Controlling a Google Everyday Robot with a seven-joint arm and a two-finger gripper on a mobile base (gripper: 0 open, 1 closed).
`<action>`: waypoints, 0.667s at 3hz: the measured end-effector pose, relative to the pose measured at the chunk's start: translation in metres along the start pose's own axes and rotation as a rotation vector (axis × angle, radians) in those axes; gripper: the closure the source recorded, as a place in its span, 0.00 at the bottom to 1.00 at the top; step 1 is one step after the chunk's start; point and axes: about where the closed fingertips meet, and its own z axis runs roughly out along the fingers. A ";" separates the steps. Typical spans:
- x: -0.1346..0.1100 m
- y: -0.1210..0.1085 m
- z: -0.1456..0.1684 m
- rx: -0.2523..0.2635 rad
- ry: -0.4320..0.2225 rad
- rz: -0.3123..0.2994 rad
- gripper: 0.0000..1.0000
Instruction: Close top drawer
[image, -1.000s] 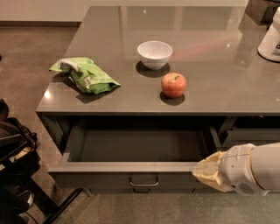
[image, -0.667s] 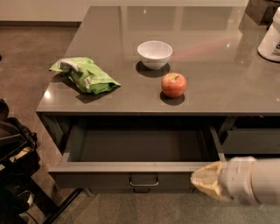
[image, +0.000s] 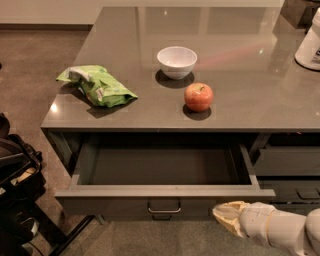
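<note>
The top drawer (image: 165, 205) is a wide, shallow dark grey drawer under the grey counter. It is pulled out and its inside is empty. A small metal pull handle (image: 164, 208) sits mid-front. My gripper (image: 226, 214) comes in from the lower right as a pale, cream-coloured tip on a white arm. It sits just in front of the drawer's front, near its right end, to the right of the handle.
On the counter (image: 250, 75) lie a green snack bag (image: 97, 86), a white bowl (image: 177, 61) and a red apple (image: 198, 96). A white container (image: 309, 45) stands at the far right. Slimmer drawer fronts (image: 290, 165) are at the right. Dark equipment (image: 15, 190) is at the left.
My gripper and arm have moved lower and a little toward the left. The drawer stands as far out as before.
</note>
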 end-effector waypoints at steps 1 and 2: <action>0.001 -0.020 0.022 0.019 -0.049 -0.036 1.00; -0.025 -0.053 0.036 0.079 -0.118 -0.113 1.00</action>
